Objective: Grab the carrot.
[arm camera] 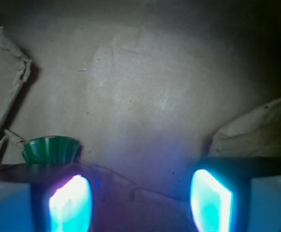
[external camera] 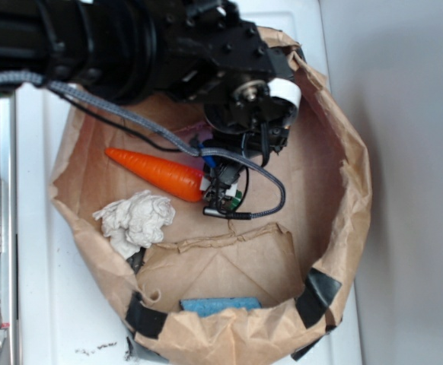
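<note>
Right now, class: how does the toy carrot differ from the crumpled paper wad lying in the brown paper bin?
The carrot is glossy orange; the paper wad is matte whitish. The carrot is a smooth tapered cone; the wad is an irregular, wrinkled lump. The gripper is at the carrot's stem end; the wad lies clear of it. Both rest on the bin floor.

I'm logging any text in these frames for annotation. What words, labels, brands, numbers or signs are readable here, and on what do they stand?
None can be read in either view.
Carrot: no print.
Paper wad: no print.
Brown paper bag and its black tape patches: no visible writing.
Gripper, open in the wrist view: only glowing pads, no markings.
Dark specks on the white surface: too small and blurred to read as text.
</note>
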`<state>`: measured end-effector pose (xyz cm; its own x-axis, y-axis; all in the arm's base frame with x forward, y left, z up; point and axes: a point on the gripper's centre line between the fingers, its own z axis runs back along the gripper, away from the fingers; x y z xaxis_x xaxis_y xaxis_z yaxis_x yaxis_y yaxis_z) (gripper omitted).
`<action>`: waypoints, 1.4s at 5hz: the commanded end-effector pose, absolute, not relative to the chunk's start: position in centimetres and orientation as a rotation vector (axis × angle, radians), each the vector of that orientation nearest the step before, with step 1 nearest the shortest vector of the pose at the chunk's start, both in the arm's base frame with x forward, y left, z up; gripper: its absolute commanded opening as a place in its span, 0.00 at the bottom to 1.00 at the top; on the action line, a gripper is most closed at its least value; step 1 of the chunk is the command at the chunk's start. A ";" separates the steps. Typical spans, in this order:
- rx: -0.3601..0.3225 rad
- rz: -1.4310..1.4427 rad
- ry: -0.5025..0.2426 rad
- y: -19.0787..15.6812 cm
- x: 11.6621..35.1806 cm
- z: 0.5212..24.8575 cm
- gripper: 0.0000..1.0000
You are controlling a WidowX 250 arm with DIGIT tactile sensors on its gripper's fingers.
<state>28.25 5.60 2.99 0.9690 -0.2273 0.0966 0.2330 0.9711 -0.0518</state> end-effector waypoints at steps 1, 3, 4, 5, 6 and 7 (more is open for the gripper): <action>-0.110 -0.260 -0.119 6.1 28.4 5.9 0.31; -0.224 -0.260 -0.125 7.2 26.1 11.8 1.00; -0.189 -0.283 -0.145 6.8 24.6 11.1 1.00; -0.162 -0.288 -0.160 5.8 23.9 9.9 1.00; -0.134 -0.245 -0.158 4.2 23.8 8.9 1.00; -0.107 -0.199 -0.137 3.1 24.6 7.9 1.00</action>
